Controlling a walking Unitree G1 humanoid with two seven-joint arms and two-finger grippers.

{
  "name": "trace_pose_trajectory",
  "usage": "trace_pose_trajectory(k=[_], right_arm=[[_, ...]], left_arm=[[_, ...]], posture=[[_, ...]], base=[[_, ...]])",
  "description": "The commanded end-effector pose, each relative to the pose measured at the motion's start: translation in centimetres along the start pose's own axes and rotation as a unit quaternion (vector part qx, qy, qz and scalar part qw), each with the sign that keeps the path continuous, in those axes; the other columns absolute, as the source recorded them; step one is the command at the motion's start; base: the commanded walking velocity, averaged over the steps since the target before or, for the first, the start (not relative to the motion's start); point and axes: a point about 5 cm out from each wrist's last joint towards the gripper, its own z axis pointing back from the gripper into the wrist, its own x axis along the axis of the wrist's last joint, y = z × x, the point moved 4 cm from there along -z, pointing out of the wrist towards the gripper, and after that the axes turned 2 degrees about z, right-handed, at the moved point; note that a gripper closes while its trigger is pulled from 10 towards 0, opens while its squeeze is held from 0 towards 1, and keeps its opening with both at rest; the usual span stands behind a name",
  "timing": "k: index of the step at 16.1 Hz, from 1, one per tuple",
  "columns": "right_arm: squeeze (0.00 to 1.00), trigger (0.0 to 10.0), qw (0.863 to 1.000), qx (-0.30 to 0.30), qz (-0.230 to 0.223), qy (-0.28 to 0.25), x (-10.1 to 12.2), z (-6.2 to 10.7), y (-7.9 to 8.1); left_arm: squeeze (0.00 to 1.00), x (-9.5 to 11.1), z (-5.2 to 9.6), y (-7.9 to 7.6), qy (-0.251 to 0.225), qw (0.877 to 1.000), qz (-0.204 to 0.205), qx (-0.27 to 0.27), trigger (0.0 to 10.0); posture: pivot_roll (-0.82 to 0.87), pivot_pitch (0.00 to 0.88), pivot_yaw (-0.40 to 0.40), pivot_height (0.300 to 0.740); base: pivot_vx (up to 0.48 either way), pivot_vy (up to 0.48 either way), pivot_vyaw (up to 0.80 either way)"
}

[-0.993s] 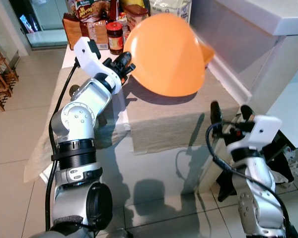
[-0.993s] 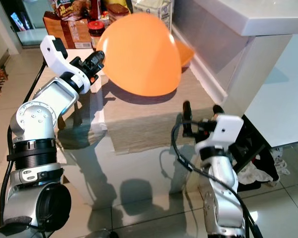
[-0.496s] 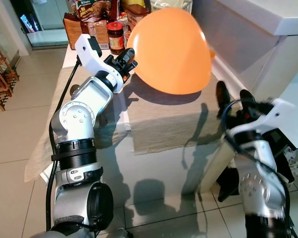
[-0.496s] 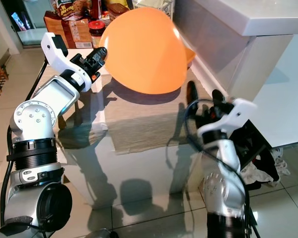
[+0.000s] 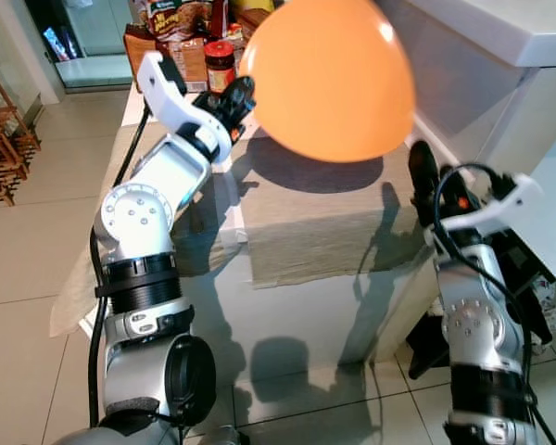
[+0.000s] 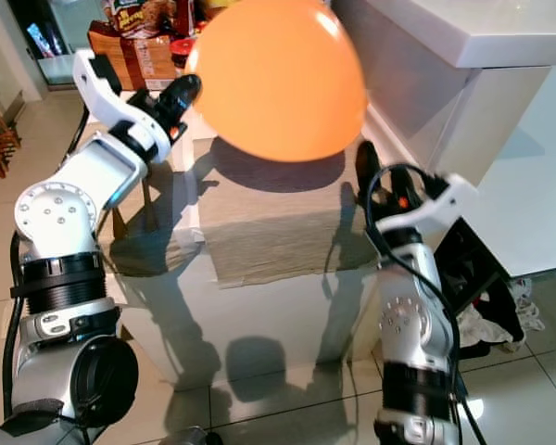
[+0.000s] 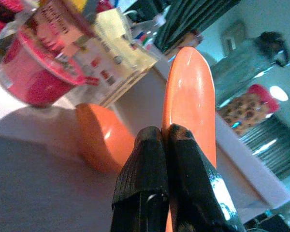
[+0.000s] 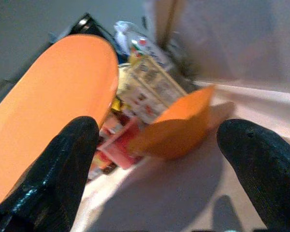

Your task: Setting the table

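I had the large round orange plastic plate (image 5: 334, 79) pinched by its rim in my left gripper (image 5: 239, 95), both black fingers closed tight on the edge, and it hung tilted in the air above the beige cloth table runner (image 5: 315, 222), well clear of it. To do this step well, I judged I should level the plate before lowering it, since a grip on one edge lets the far side swing, and bring it down flat onto the open stretch of runner just ahead of my fingers. Only when the plate sat on the cloth should the fingers part.

My right gripper (image 5: 435, 181) stood raised at the near right edge of the table, fingers spread wide apart and holding nothing, the plate's far rim just above and beyond it. I judged it could steady that rim if the plate wobbled.

Beyond my left gripper, at the far end of the table, stood a red-lidded glass jar (image 5: 220, 65) and brown printed food packets (image 5: 171, 37). A second orange dish (image 7: 104, 140) lay on the runner past the plate, near a red-topped tub (image 7: 31, 63).

The glossy white table (image 5: 296, 306) stood on pale floor tiles (image 5: 28, 241), with a white counter (image 5: 500, 37) close beside my right gripper.
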Motion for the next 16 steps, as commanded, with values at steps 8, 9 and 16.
trace_pose_trajectory(k=[8,9,16], right_arm=[[0.0,10.0,0.997,0.077,-0.008,-0.012,0.7,-2.2,4.1],[0.0,10.0,0.997,0.077,-0.009,-0.012,0.6,-2.4,4.2],[0.0,0.0,0.998,0.014,0.036,-0.048,2.0,-3.2,2.3]], left_arm=[[0.0,-0.8,0.2,-3.1,0.016,0.998,0.006,-0.059,0.0],[0.0,-0.9,0.3,-3.3,0.019,0.998,0.008,-0.062,0.0],[0.0,-1.7,0.8,-3.9,0.039,0.996,0.011,-0.084,0.0]], posture=[[0.04,0.0,0.04,0.74],[0.04,0.0,0.044,0.74],[0.05,0.0,0.032,0.74]], base=[[0.0,0.0,0.0],[0.0,0.0,0.0],[0.0,0.0,0.0]])
